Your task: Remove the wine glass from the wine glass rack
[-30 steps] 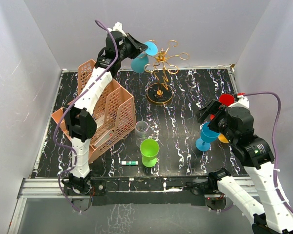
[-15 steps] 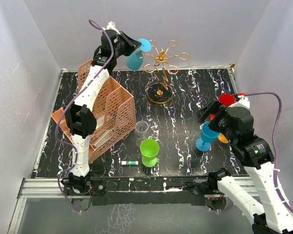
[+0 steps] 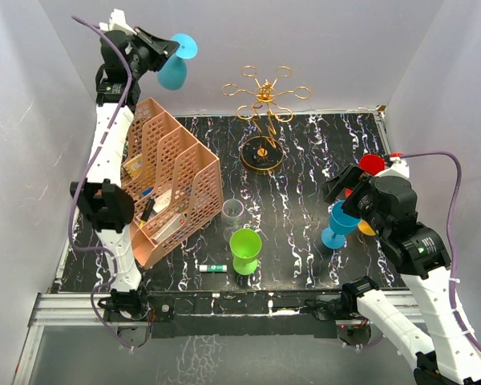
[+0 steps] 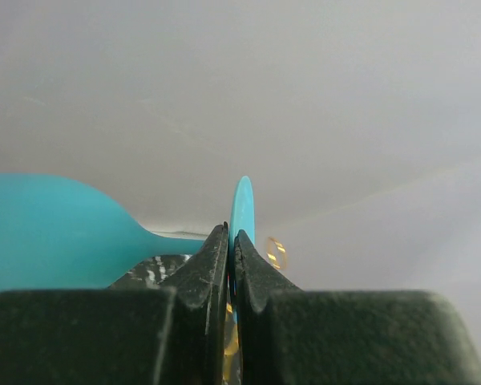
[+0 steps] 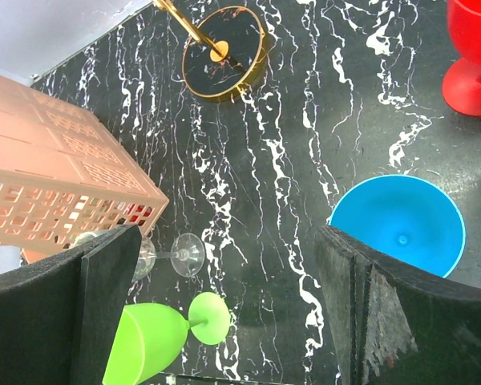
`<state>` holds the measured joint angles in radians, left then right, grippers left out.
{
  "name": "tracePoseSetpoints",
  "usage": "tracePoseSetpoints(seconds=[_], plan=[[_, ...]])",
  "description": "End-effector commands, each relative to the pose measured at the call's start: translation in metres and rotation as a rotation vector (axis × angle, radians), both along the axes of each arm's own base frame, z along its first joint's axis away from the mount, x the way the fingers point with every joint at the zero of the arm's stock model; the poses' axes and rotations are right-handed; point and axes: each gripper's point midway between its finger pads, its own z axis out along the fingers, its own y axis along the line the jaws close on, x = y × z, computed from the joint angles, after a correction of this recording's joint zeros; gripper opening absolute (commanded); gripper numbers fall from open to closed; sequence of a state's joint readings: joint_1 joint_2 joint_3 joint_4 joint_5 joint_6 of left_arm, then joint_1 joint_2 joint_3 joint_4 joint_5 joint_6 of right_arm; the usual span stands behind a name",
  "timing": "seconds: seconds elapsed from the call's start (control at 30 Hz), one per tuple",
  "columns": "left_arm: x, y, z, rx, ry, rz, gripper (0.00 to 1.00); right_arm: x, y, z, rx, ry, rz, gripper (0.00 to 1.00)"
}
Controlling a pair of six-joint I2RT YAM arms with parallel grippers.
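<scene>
The wine glass (image 3: 174,73) is teal plastic and hangs in the air at the top left, well clear of the gold wire wine glass rack (image 3: 263,104). My left gripper (image 3: 169,48) is shut on the rim of its round foot. In the left wrist view the foot (image 4: 242,207) stands edge-on between the closed fingers, the bowl (image 4: 48,228) lies to the left, and one gold loop of the rack (image 4: 276,251) shows behind. No glass hangs on the rack's arms. My right gripper (image 3: 349,186) hovers open over the table's right side, holding nothing (image 5: 224,241).
A pink mesh organizer (image 3: 172,180) stands at the left under my left arm. A clear glass (image 3: 233,211) and a green glass (image 3: 245,249) stand mid-front, with a small marker (image 3: 212,268) beside them. A blue glass (image 3: 338,224) and a red glass (image 3: 372,164) stand near my right gripper.
My left arm has swung up and to the left, carrying the teal glass away from the rack's arms. The right arm has not moved.
</scene>
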<state>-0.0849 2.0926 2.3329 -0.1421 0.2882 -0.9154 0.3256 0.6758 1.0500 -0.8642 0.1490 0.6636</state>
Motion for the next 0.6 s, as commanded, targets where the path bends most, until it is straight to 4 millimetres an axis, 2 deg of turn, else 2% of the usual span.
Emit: tracePoseSetpoints(seconds=[0.0,0.17,0.3,0.43,0.57], plan=[[-0.112,-0.026,0.145,-0.022,-0.344,-0.180,0.00,0.003,0.008,0.023,0.045,-0.070,0.027,0.98],[-0.183,-0.044,0.181,-0.128,-0.485,-0.370,0.00,0.005,0.018,0.023,0.082,-0.071,0.061,0.98],[-0.233,-0.054,0.195,-0.229,-0.565,-0.535,0.00,0.008,0.029,0.022,0.120,-0.070,0.104,0.98],[-0.272,-0.070,0.193,-0.313,-0.603,-0.689,0.00,0.009,0.042,0.027,0.164,-0.098,0.166,0.98],[-0.309,-0.108,0.174,-0.352,-0.604,-0.887,0.00,0.010,0.058,0.037,0.213,-0.150,0.244,0.98]])
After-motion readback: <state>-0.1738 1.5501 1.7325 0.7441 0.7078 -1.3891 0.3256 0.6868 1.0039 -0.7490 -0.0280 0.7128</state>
